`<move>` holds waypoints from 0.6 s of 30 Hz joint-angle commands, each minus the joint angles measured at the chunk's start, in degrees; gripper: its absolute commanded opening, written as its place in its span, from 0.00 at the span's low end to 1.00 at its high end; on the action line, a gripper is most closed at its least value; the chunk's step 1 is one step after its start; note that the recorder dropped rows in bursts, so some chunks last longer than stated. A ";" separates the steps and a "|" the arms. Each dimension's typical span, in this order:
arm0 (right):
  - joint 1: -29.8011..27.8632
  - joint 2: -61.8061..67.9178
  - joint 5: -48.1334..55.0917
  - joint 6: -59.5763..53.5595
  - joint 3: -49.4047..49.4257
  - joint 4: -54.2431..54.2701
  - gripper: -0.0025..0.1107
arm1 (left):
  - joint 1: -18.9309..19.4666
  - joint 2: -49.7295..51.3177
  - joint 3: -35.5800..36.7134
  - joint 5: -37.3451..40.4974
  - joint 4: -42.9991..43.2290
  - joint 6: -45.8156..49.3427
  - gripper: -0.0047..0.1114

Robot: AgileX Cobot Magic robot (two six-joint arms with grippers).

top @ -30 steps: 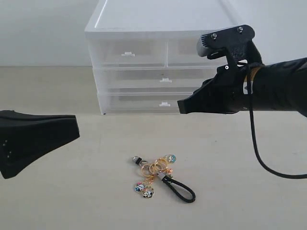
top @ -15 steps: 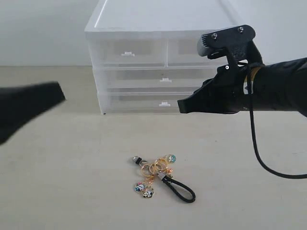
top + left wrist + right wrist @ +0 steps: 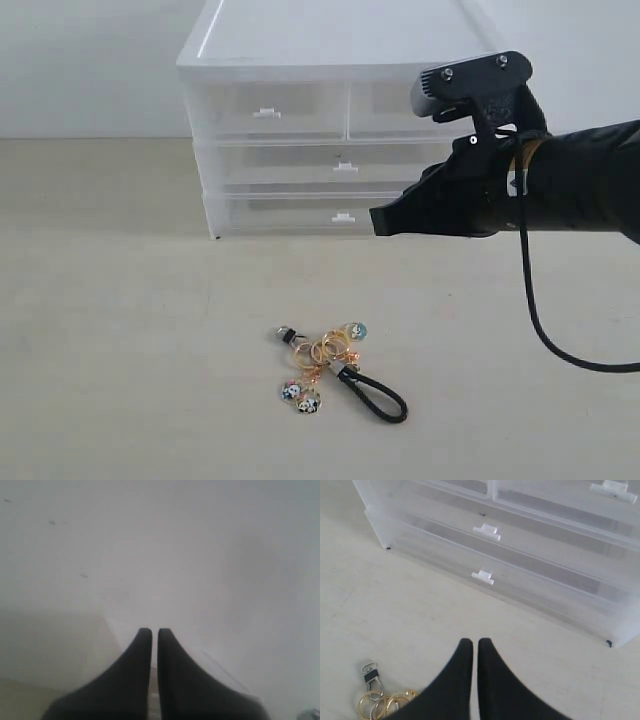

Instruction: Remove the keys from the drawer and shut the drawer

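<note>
**Exterior view.** The keys (image 3: 322, 352) lay on the table (image 3: 120, 330) at lower centre, with the black strap trailing toward lower right. They were well apart from the drawer (image 3: 268, 112), which sat flush in the chest (image 3: 330, 40) at upper centre. The right gripper (image 3: 376, 221) hovered at centre right, up and right of the keys, clenched and empty. The left arm was out of frame.

**Left wrist view.** The left gripper (image 3: 151, 630) was clenched on nothing and faced a blank pale surface.

**Right wrist view.** The keys' rings lay at lower left, beside the closed fingertips. The right arm was judged the nearer.
</note>
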 commanded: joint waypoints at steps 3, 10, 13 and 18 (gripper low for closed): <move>-0.21 -0.60 -0.42 0.00 0.14 -0.04 0.02 | 0.02 -10.44 2.90 12.57 -1.88 -0.83 0.08; -0.21 -0.60 -0.42 0.00 0.14 -0.04 0.02 | 0.02 -11.87 5.41 12.57 -1.77 -0.86 0.08; -0.21 -0.60 -0.42 0.00 0.14 -0.04 0.02 | 0.02 -11.87 6.61 12.46 -1.77 -0.86 0.08; -0.21 -0.60 -0.42 0.00 0.14 -0.04 0.02 | 0.02 -11.87 9.46 12.34 -1.77 -0.86 0.08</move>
